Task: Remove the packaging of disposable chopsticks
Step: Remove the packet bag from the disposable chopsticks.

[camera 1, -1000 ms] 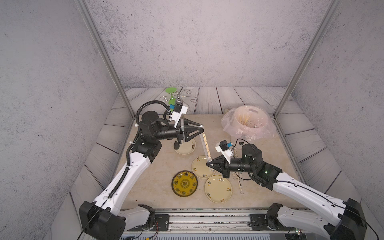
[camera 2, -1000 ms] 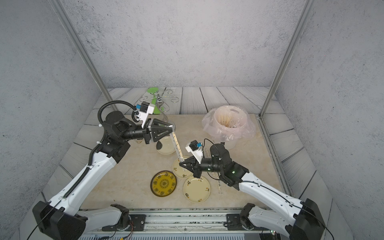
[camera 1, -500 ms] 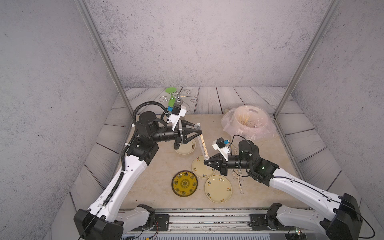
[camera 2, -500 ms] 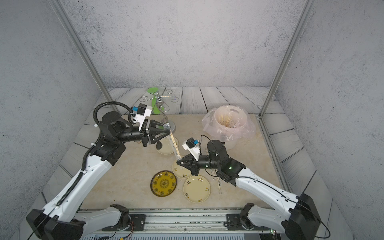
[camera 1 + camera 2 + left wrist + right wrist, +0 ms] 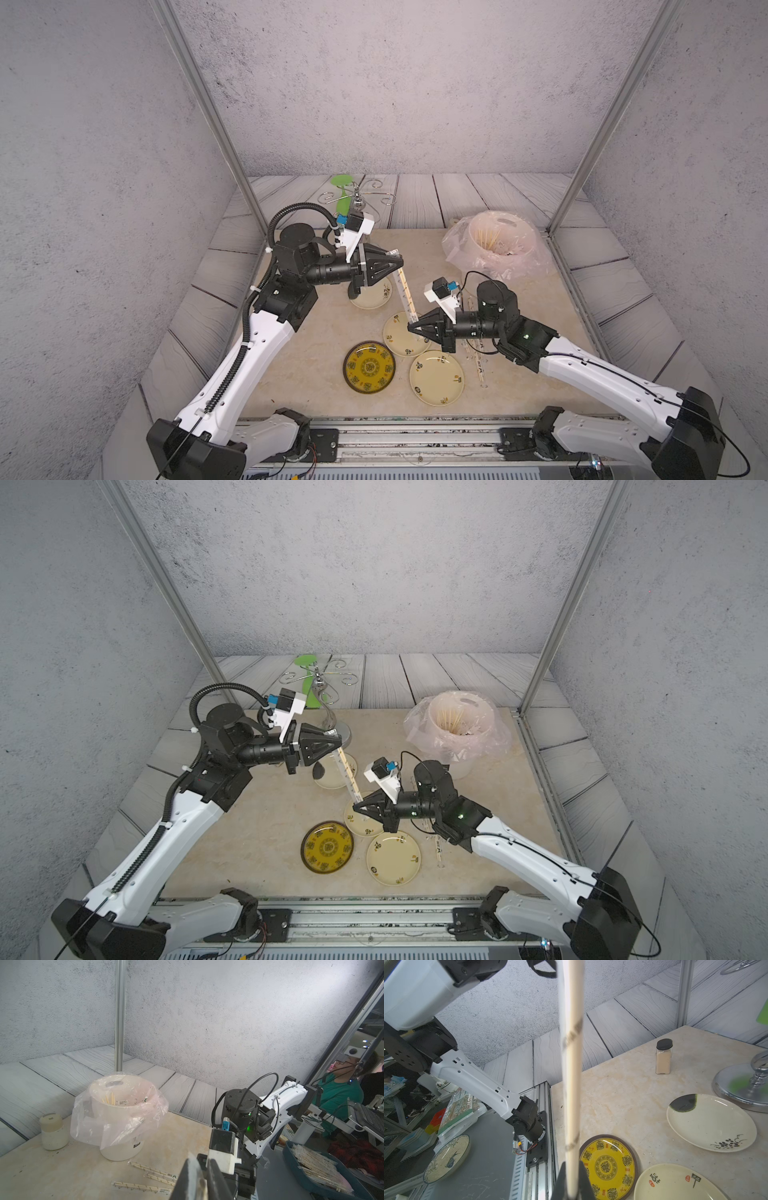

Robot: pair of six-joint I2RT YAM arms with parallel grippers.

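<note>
While my right tool [image 5: 409, 327] clamps tight on the lower end of the wrapped chopsticks [image 5: 407, 293], my left tool [image 5: 398, 258], nearly closed, pinches the sleeve's [image 5: 343, 759] upper end; the pair slants between them.

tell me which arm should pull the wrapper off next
Left, probably: the left gripper pinches the upper end of the wrapped chopsticks, while the right gripper anchors the lower end.

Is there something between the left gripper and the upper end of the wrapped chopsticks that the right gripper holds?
Nothing visible stands between. The left gripper sits at the upper end of the packaging, with fingers pressed on both sides of it. The right gripper clamps the lower end.
</note>
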